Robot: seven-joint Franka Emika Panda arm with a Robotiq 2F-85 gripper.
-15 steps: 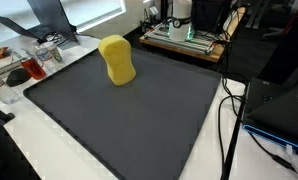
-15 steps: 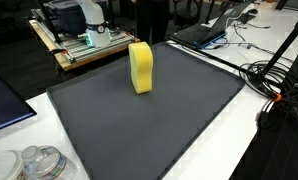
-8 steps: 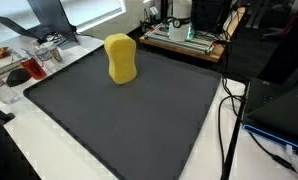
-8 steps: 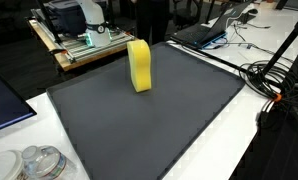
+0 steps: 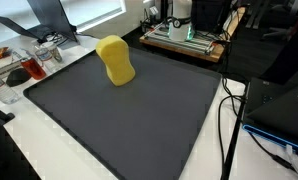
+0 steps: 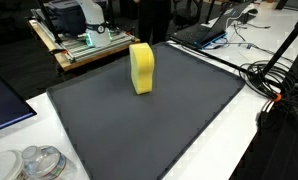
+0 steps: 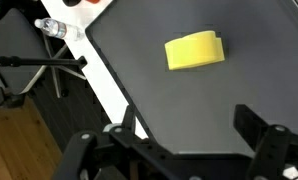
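Observation:
A yellow sponge (image 5: 115, 60) (image 6: 141, 68) stands on end on the dark grey mat (image 5: 139, 120) (image 6: 159, 130), toward its far side. In the wrist view the sponge (image 7: 194, 51) shows from above, well ahead of my gripper (image 7: 171, 138). The gripper is open wide with nothing between its fingers, and only bare mat (image 7: 179, 110) lies under it. One dark fingertip (image 7: 257, 125) shows at the right, and the linkage of the other at the left. Only the lower part of the arm appears in the exterior views.
The arm's base with a green light (image 5: 184, 30) (image 6: 81, 30) stands behind the mat. Clear containers (image 5: 29, 65) (image 6: 37, 162) sit on the white table beside it. Cables (image 6: 279, 80) and a laptop (image 6: 211, 30) lie off one side. A plastic bottle (image 7: 54, 28) lies near the table edge.
In an exterior view the sponge's top has leaned over a little since half a second ago, back to how it stood a second ago. Elsewhere on the table nothing has shifted.

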